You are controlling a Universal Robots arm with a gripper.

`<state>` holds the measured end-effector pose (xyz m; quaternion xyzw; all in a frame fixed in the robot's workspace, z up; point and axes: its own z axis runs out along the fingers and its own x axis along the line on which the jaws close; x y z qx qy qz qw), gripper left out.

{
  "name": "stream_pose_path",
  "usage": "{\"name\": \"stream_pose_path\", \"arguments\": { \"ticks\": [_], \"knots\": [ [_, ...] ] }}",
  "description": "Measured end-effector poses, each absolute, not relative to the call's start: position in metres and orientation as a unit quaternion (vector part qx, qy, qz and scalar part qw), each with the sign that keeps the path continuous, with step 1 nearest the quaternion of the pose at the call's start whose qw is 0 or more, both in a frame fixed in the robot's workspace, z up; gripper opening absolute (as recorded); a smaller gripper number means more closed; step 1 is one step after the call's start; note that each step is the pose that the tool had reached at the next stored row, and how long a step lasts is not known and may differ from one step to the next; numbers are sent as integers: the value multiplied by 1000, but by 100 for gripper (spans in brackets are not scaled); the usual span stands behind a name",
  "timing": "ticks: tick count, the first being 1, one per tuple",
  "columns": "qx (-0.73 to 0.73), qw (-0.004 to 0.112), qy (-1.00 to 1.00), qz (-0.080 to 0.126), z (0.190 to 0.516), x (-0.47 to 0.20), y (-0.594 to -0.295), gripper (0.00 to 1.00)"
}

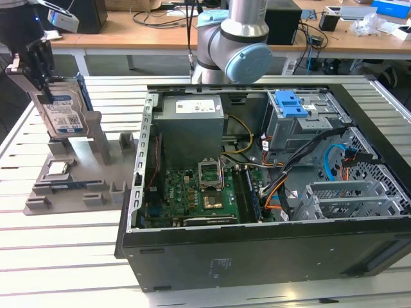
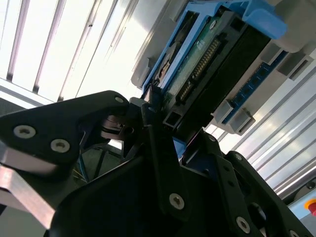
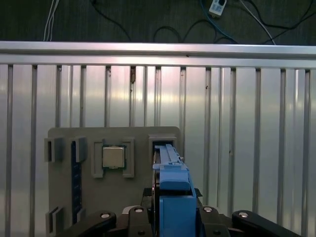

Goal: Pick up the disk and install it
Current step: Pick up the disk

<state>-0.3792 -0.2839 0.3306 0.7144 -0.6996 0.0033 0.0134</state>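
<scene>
A: Surface?

B: Pale slatted metal table (image 1: 64, 256). A grey stand (image 1: 70, 189) sits at the exterior view's left. An open PC case (image 1: 257, 256) lies on its side just beside the stand, toward the exterior view's right, with the board (image 1: 192, 192) facing up. Behind is a back table (image 1: 128, 40) cluttered with cables and boxes.

A: Disk?

B: The disk (image 1: 62, 114) stands upright at the stand's far end, label toward the exterior camera, blue frame on its edges. Its lower end is at the stand's slot. Can't tell if it's seated or just clear.

A: Pincer?

B: The pincer (image 1: 33, 64) is at the disk's top end, clamped on it. In the second wrist view, black fingers (image 2: 159, 163) flank the disk's connector end, and one tip touches the blue frame. In the first wrist view, the frame runs between the fingers.

A: Edges?

B: In the first wrist view, the table's end rail (image 3: 148, 48) lies beyond the stand, with dark floor (image 3: 123, 19) and cables past it. There are bare slats between stand and rail. A chip (image 3: 113, 157) sits in a recess near the slot.

A: Room to move?

B: Bare slats in front of the stand and case. Inside the case, a blue bracket (image 1: 290, 102) sits on the drive cage at the far corner, with cable bundles beside it. The arm (image 1: 234, 45) rises behind the case, between it and the back table.
</scene>
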Motion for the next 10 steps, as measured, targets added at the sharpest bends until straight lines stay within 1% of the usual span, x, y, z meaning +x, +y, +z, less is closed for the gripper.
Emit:
{"name": "stream_pose_path", "arguments": {
  "ticks": [10],
  "knots": [
    [714, 13, -700, 3, 353, -379, -283, 36]
  ]
}}
